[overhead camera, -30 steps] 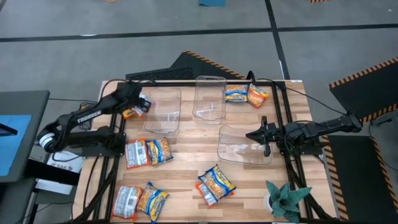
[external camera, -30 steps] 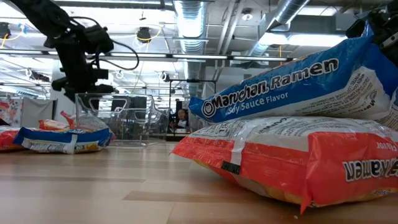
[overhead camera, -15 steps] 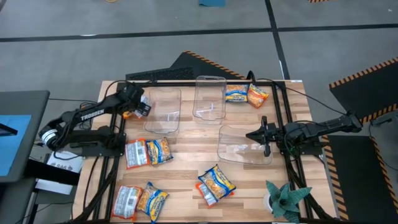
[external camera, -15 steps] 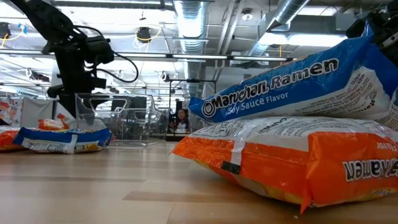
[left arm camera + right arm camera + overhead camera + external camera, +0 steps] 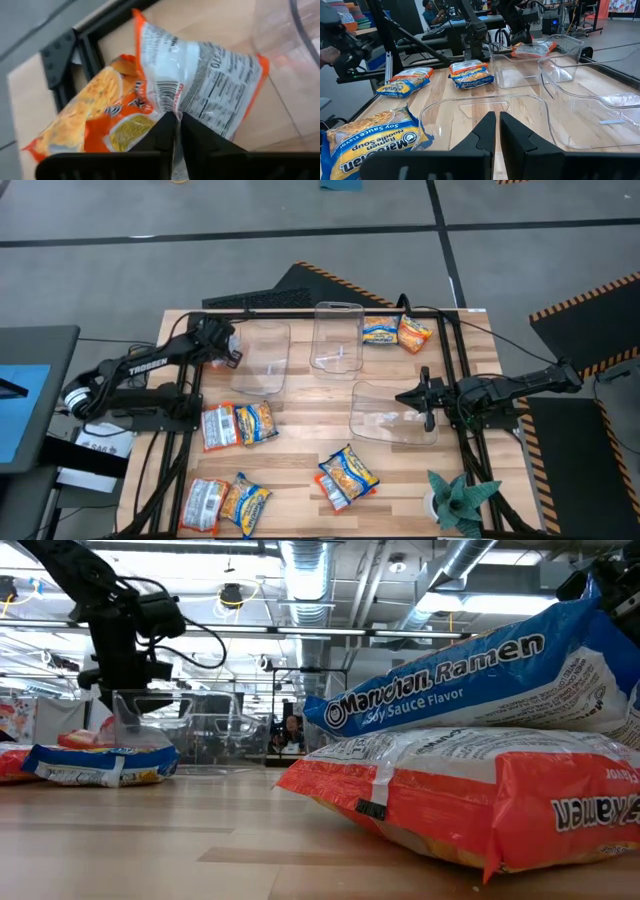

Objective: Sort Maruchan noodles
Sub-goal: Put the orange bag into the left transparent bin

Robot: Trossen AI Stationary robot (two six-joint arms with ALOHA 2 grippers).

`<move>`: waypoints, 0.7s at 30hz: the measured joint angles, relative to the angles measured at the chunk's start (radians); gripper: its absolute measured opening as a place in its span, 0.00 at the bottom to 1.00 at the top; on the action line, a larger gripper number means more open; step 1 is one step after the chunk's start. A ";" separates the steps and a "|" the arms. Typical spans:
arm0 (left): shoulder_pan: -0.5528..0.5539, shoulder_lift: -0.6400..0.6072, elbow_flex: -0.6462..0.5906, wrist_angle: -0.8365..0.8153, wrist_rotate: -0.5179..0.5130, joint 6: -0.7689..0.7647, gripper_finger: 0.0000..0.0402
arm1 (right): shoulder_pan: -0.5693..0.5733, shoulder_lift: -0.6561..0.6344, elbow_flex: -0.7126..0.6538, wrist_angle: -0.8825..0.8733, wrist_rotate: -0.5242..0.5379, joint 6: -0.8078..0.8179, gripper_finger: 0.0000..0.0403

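Two Maruchan noodles packets lie by the table's far left corner, beside the left clear bin (image 5: 262, 358). One is orange-and-white with its printed back up (image 5: 205, 75); the other is orange (image 5: 95, 115). My left gripper (image 5: 177, 122) is down on them, shut on the orange-and-white one. My right gripper (image 5: 497, 127) hovers over the right clear bin (image 5: 393, 412), fingers close together with nothing seen between them. More packets lie in pairs on the table (image 5: 238, 424), (image 5: 227, 502), (image 5: 346, 476), (image 5: 397, 331). My left gripper pinches the orange-and-white packet between its two fingers at one long edge (image 5: 172, 107), near the barcode. The fingers come down at it from above, slanting. The packet lies low by the bin's wall, one side overlapping the orange packet.
A middle clear bin (image 5: 336, 335) stands at the far edge between the other two. A small green plant (image 5: 458, 500) sits at the near right corner. Black frame rails (image 5: 190, 430) run along the table's left and right sides. Bare wood shows in the table's middle.
My left gripper has shifted slightly toward the table's near edge and come down onto the packets beside the left bin.
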 joint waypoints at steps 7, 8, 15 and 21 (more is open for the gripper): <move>-0.013 -0.100 0.036 -0.053 -0.036 0.017 0.00 | 0.000 0.000 0.000 0.000 0.000 0.000 0.12; -0.013 -0.114 0.040 -0.061 -0.041 0.017 0.00 | 0.000 0.000 0.000 0.000 0.000 0.000 0.12; -0.013 -0.218 0.107 -0.075 -0.105 0.053 0.00 | 0.000 0.000 0.000 0.000 0.000 0.000 0.12; -0.078 -0.250 0.151 0.010 -0.015 0.060 0.00 | 0.000 0.000 0.000 0.000 0.000 0.000 0.12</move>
